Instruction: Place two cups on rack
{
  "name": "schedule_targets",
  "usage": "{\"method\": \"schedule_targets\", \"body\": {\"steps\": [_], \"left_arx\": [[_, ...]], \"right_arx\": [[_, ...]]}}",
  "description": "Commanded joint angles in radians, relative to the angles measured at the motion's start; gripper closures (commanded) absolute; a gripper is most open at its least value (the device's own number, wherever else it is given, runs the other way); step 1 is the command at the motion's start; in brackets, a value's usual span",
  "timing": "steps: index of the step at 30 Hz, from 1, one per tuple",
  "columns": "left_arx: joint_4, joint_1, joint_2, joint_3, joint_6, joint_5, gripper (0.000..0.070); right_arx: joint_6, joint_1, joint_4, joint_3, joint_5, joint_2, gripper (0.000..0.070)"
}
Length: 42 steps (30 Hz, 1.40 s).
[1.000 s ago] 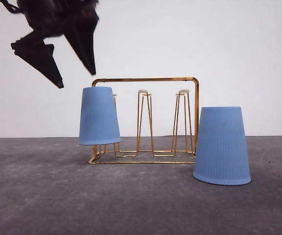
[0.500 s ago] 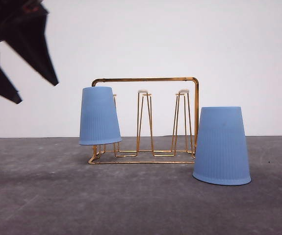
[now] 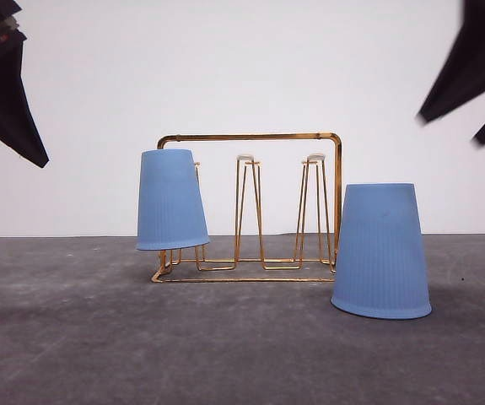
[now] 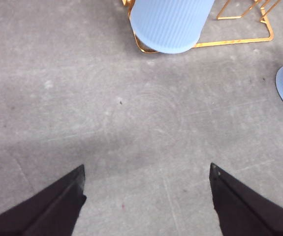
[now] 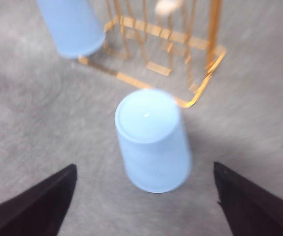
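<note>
One of the two cups (image 3: pixel 171 200) is already seated upside down over the leftmost prong of the rack (image 3: pixel 250 207), tilted slightly, with its rim hanging clear of the grey table (image 3: pixel 225 354). So half of the task can be judged done. The second cup (image 3: pixel 382 251) is not yet racked: it stands mouth-down on the table just beside the rack's right end, in front of the handle frame, and is touched by neither gripper. Two white-tipped prongs are seen free in the middle and right of the rack, so a place is available for it.

The left gripper (image 4: pixel 146 196) is held high at the left of the front view, spread wide and empty, well away from the racked cup. The right gripper (image 5: pixel 143 196) is seen at the upper right of the front view, also spread wide and empty; in its wrist view, which is blurred, the standing cup lies between and beyond its fingers. What is left, by this reading, is for the second cup to be gripped, lifted and lowered over a free prong.
</note>
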Motion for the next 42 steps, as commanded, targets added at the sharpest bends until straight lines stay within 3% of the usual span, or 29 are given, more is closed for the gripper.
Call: {"method": "schedule_targets", "body": {"steps": [1,5,14,17,20,26,32,37,42], "left_arx": [[0.008,-0.004,0.007,0.004,-0.003,0.000,0.0242],[0.008,-0.004,0.007,0.004,-0.003,0.000,0.0242],[0.008,-0.004,0.007,0.004,-0.003,0.000,0.0242],[0.008,-0.004,0.007,0.004,-0.003,0.000,0.0242],[0.008,-0.004,0.007,0.004,-0.003,0.000,0.0242],[0.008,-0.004,0.007,0.004,-0.003,-0.002,0.0242],[0.008,-0.004,0.007,0.004,-0.003,-0.002,0.0242],[0.008,-0.004,0.007,0.004,-0.003,-0.002,0.0242],[0.009,-0.004,0.007,0.004,-0.004,-0.002,0.0242]], "right_arx": [[0.035,0.021,0.038,0.008,0.002,0.074,0.0113],[0.038,0.054,0.122,0.008,0.040,0.221,0.0067],[0.054,0.077,0.321,0.008,0.061,0.447,0.0070],[0.054,0.077,0.361,0.008,0.084,0.484,0.0143],[0.054,0.077,0.356,0.009,0.103,0.486,0.0286],[0.061,0.077,0.074,0.105,0.101,0.435,0.0308],[0.053,0.077,-0.257,0.340,0.105,0.422,0.0307],[0.053,0.084,-0.295,0.517,0.104,0.422,0.0307],[0.051,0.085,-0.207,0.625,0.104,0.428,0.0307]]}}
